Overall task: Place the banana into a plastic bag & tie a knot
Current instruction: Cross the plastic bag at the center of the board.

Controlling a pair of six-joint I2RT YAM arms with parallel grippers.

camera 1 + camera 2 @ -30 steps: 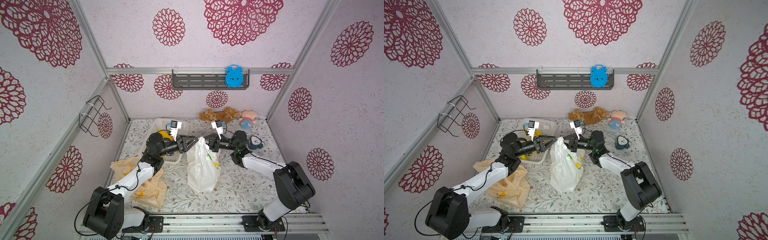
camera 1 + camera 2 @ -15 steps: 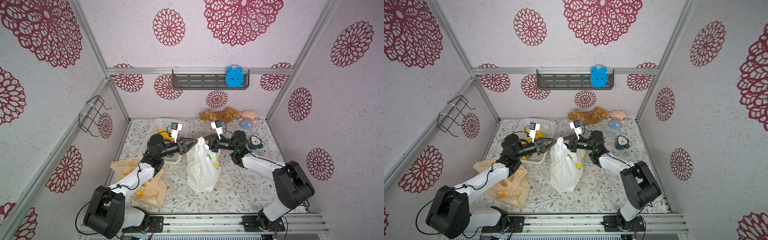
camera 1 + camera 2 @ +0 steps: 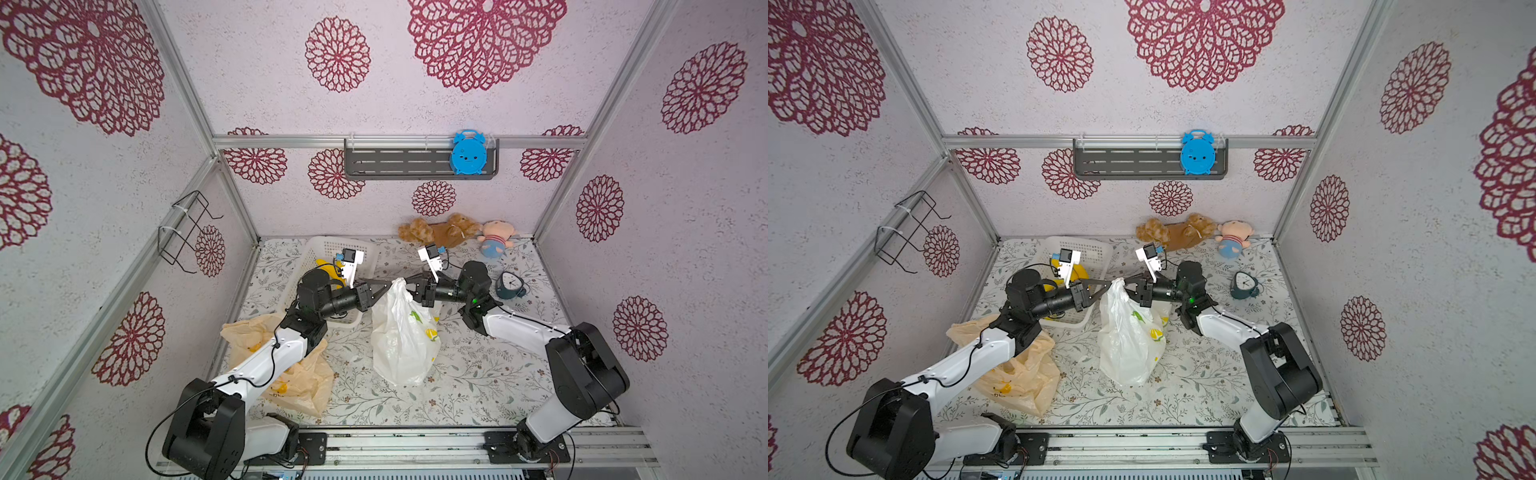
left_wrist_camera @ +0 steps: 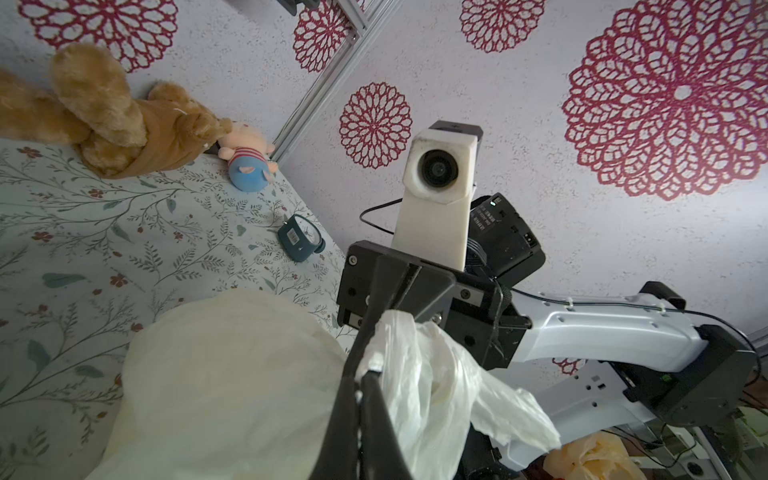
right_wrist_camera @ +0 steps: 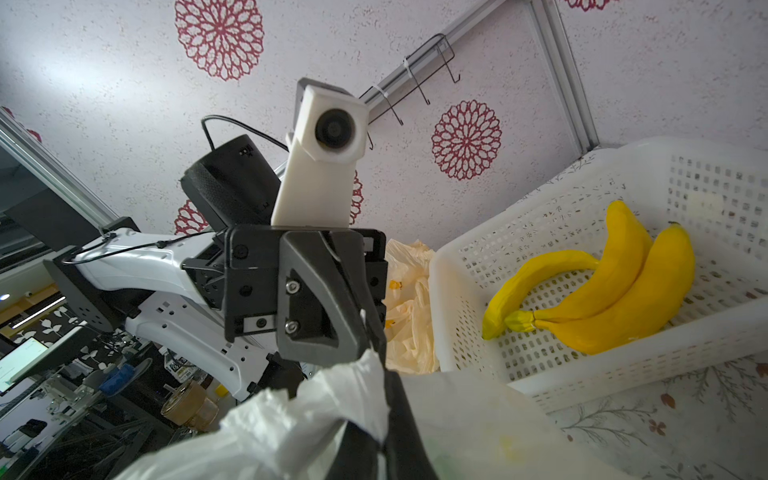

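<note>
A white plastic bag (image 3: 401,340) (image 3: 1127,345) stands mid-table, its top gathered into a peak. My left gripper (image 3: 390,285) (image 3: 1109,285) (image 4: 365,374) comes in from the left and is shut on that peak. From the right, my right gripper (image 3: 409,287) (image 3: 1128,289) (image 5: 376,415) pinches the same bunched film, jaws nearly together, tip to tip with the left. Yellow bananas (image 5: 623,299) (image 3: 328,268) lie in the white basket (image 5: 582,374) (image 3: 320,247) behind the left arm. Whether a banana is inside the bag I cannot tell; only small yellow and green marks show on it.
A crumpled yellowish bag (image 3: 291,374) lies under the left arm. A brown teddy (image 3: 440,230) and a small doll (image 3: 494,239) sit at the back, a dark clock (image 3: 509,284) behind the right wrist. A blue clock (image 3: 467,153) stands on the wall shelf.
My left gripper has closed on the bag's peak. The right arm and the bag have stayed in place.
</note>
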